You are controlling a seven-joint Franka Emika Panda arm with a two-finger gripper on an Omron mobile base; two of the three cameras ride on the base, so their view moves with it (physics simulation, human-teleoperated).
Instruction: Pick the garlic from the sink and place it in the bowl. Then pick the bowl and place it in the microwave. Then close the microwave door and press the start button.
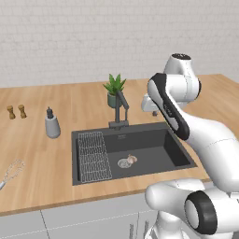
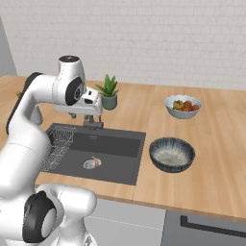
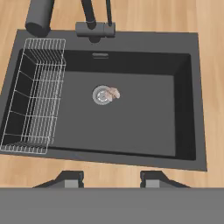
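Observation:
The garlic (image 3: 114, 92), a small whitish-pink bulb, lies on the floor of the dark grey sink (image 3: 131, 127), touching the right side of the round silver drain (image 3: 101, 95). It also shows as garlic (image 1: 132, 159) and garlic (image 2: 96, 162) in the base views. My gripper (image 3: 112, 180) hangs high above the sink, open, with nothing between its fingertips (image 3: 72, 179). From the right it is the gripper (image 2: 84, 116) near the faucet. The dark grey-blue bowl (image 2: 171, 154) stands empty on the counter right of the sink. The microwave and its door are out of view.
A wire rack (image 3: 35, 96) fills the sink's left end. The faucet (image 1: 120, 109) and a potted plant (image 1: 114, 88) stand behind the basin. A soap dispenser (image 1: 52, 124), two shakers (image 1: 16, 111) and a whisk (image 1: 11, 172) sit left. A white food bowl (image 2: 183, 106) is back right.

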